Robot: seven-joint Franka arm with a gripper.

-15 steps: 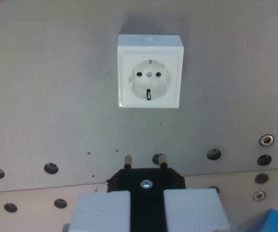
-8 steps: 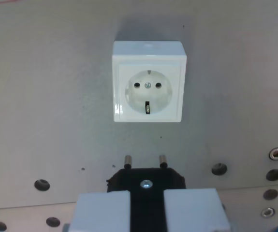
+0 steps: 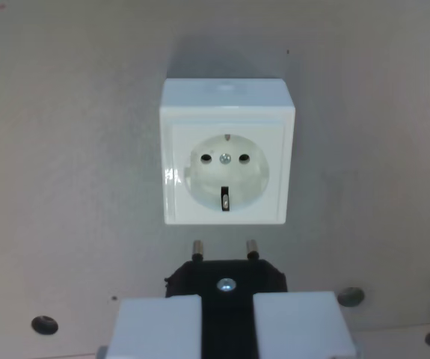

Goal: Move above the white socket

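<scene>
We keep the black plug [image 3: 226, 278] pinched in our gripper [image 3: 227, 318] at six o'clock; the white socket [image 3: 227, 152] has grown larger, nearer, now just beyond the pins, so we're nearly above it.

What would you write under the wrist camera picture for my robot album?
Pincer holds a black plug, its two pins just below the white socket.
</scene>
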